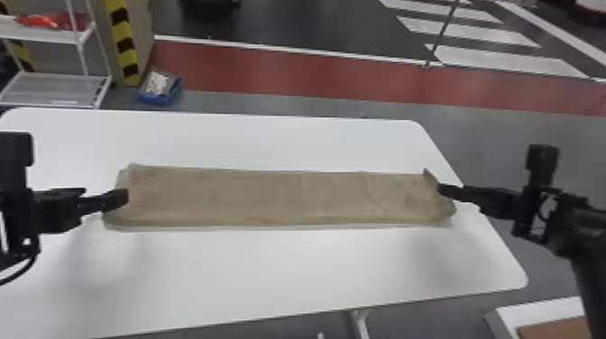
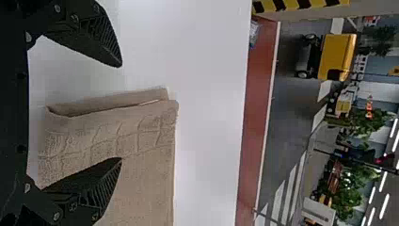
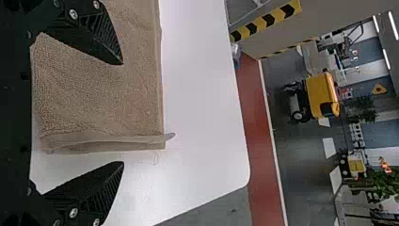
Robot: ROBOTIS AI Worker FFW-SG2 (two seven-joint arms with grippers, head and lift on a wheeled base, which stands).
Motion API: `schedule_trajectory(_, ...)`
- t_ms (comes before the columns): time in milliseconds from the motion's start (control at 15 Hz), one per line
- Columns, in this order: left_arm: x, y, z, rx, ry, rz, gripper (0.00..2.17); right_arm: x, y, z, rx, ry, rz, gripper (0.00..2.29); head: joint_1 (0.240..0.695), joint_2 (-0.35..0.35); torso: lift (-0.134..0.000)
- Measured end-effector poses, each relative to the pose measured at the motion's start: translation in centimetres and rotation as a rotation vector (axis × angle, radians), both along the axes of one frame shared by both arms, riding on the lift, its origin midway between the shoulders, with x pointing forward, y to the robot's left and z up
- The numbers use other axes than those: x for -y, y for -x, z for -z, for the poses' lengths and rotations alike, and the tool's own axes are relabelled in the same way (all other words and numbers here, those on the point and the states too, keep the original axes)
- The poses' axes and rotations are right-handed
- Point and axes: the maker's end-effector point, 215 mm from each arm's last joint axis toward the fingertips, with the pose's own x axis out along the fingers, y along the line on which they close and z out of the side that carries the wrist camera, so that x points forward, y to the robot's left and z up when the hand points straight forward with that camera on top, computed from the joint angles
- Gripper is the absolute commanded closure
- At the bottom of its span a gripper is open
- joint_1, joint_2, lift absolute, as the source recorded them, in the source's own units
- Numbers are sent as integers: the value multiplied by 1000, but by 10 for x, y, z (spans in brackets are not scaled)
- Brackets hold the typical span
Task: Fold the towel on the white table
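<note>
Right arm (image 1: 595, 266): black, thick, tube-like.
Bench (image 1: 288, 266): smooth white slab, rounded corners.
Towel (image 1: 279, 196): tan, nubby, on the bench in a long, narrow, layered strip; raised grid pattern by its left end, upturned edge at its right.
Left jaws (image 1: 118, 198): ridged black wedges, released, wide apart at the towel's left end.
Right jaws (image 1: 445, 190): matching wedges, likewise released, at its right.

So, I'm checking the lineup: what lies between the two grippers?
The towel, in a long strip on the white table, spans from the left gripper to the right gripper in the head view.
</note>
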Motion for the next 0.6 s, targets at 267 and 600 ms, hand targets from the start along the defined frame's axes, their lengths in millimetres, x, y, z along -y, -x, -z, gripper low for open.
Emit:
schedule_trajectory(267,7,16,18,-78,17,32,647,-1,2,4,-9,5,-1,154,695,-246,-120)
schedule_trajectory(600,14,23,19,-101,13,55,1713,-2,0,3,-5,6,-2,154,695,-252,-120)
